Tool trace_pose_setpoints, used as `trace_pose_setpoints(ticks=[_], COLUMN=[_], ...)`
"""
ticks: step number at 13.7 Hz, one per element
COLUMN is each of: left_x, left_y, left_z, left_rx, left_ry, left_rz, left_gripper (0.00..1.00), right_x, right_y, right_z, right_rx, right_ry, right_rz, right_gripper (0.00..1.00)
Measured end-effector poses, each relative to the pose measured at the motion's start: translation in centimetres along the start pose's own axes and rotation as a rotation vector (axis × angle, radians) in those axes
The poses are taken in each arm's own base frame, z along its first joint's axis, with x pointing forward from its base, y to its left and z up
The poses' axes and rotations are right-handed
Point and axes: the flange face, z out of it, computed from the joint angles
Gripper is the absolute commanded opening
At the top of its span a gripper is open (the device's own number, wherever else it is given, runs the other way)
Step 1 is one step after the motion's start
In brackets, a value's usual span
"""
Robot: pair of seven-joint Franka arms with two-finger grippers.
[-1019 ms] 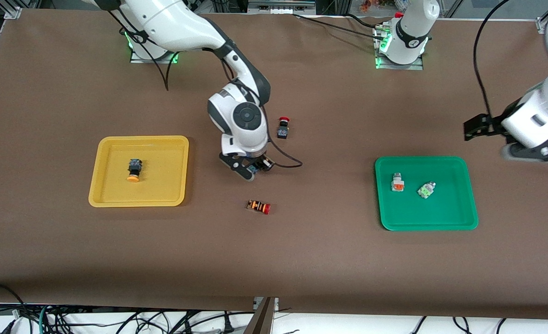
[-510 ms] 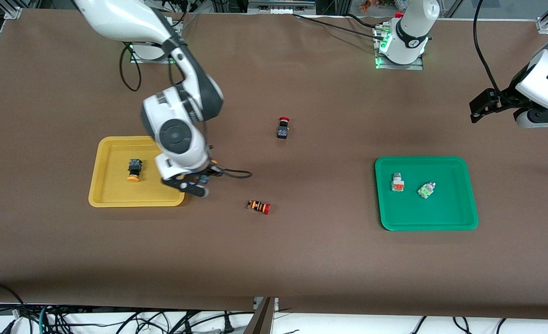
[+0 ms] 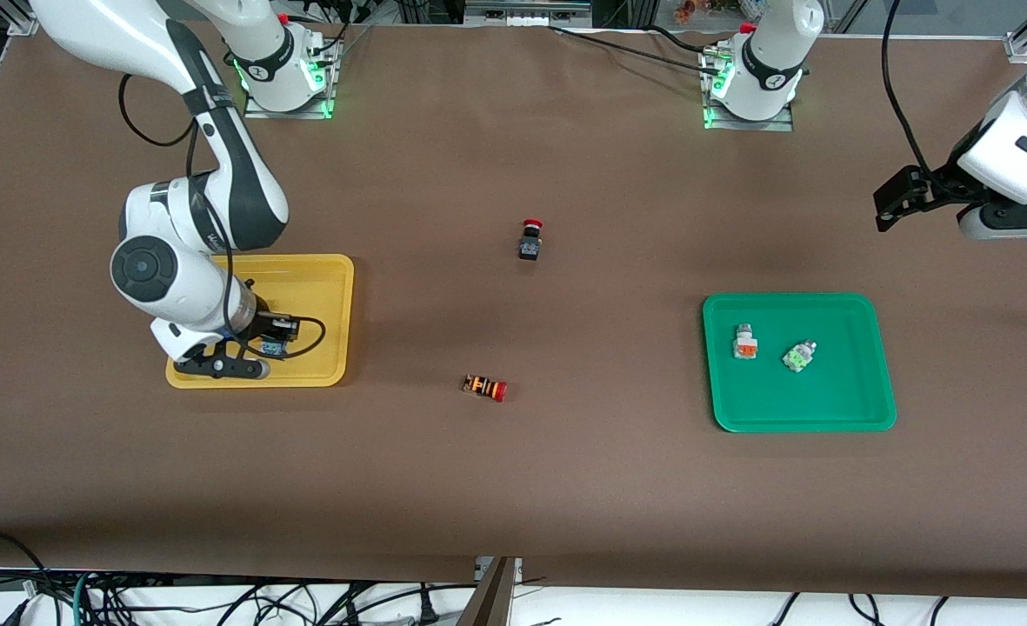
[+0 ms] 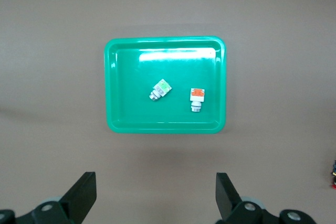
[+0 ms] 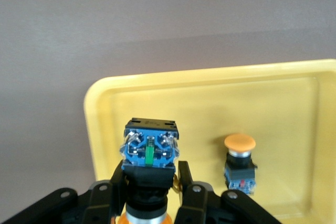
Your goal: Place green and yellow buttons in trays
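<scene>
Front view: the right gripper [image 3: 217, 365] hangs over the yellow tray [image 3: 322, 287], in its part nearest the camera, toward the middle of the counter [image 3: 513, 487]. The left gripper [image 3: 891, 209] waits over bare counter, above the level of the green tray [image 3: 861, 404], which holds the orange-block button [image 3: 744, 342] and the green-block button [image 3: 797, 356]. Two red-capped buttons [image 3: 530, 239] lie between the trays.

Left wrist view: jaws released and wide apart; green tray [image 4: 118, 77] below with both whitish buttons inside.

Right wrist view: jaws clenched on the carried yellow button [image 5: 150, 148], blue body up. The second yellow button [image 5: 240, 163] stands in the yellow tray [image 5: 157, 93].
</scene>
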Motion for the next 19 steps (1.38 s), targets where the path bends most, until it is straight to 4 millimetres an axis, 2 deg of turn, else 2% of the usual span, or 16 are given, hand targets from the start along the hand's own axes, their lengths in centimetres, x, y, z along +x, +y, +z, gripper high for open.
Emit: trace_pose_setpoints(ticks=[2,3,4,5,8,10,12,13,16,17,19], left_x=[-0.1,-0.1,-0.1,-0.1,-0.1,-0.1,-0.1,-0.1,-0.1,-0.1,-0.1], left_y=[0.9,1.0,1.0,1.0,1.0,1.0,1.0,1.0,1.0,1.0,1.0], left_z=[-0.1,-0.1,-0.1,-0.3,-0.6,-0.6,-0.6,-0.6,-0.7,-0.7,-0.7], left_rx=[0.000,0.000,0.000,-0.001,-0.001,-0.001,-0.001,-0.001,-0.002,-0.002,-0.002], left_ry=[0.001,0.001,0.002,0.005,0.013,0.013,0.013,0.013,0.013,0.013,0.014], left_rz=[0.008,0.008,0.007,0.007,0.007,0.007,0.007,0.007,0.007,0.007,0.007], left_gripper=[1.00,1.00,1.00,1.00,1.00,1.00,1.00,1.00,1.00,1.00,1.00], right_x=[-2.9,-3.9,-4.6,-5.1,-5.0,-4.5,-3.8,-3.1,-0.4,0.1,0.5], right_y=[0.1,0.1,0.2,0.4,1.4,2.6,3.5,3.5,3.7,4.1,4.8], right_z=[2.9,3.9,4.6,4.9,4.3,2.8,0.2,-2.0,-12.7,-15.6,-19.1], right_rx=[0.014,0.018,0.021,0.023,0.021,0.016,0.002,-0.007,0.012,0.030,0.041], right_ry=[0.038,0.047,0.056,0.061,0.080,0.092,0.066,0.033,-0.051,-0.059,-0.063], right_rz=[-0.013,-0.017,-0.019,-0.018,-0.004,-0.004,-0.006,-0.004,0.014,0.006,0.003], right_gripper=[0.00,0.06,0.58,0.97,0.99,0.99,0.99,0.99,0.99,0.99,0.99])
